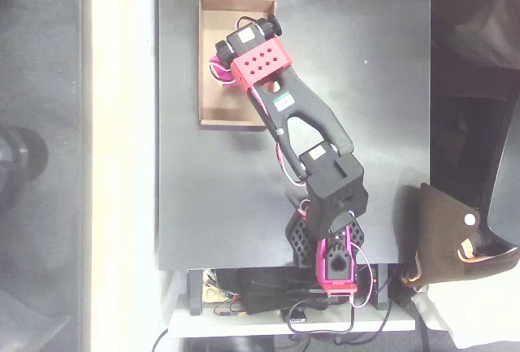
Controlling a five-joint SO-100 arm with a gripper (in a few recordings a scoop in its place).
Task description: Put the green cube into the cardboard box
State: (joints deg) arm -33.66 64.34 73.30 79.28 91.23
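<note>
Your gripper (pixel 221 67) hangs over the cardboard box (pixel 213 19) in the overhead view, its magenta parts poking out at the left from beneath the red perforated wrist block (pixel 260 63) and the black motor (pixel 248 36). You cannot tell from here whether the fingers are spread or pressed together, since the wrist covers them. The green cube is hidden from you. The box lies at the upper left of the black table (pixel 366 84), its near end under the arm.

soft blurry pic, blown-out glare strip at left, dim edges
</note>
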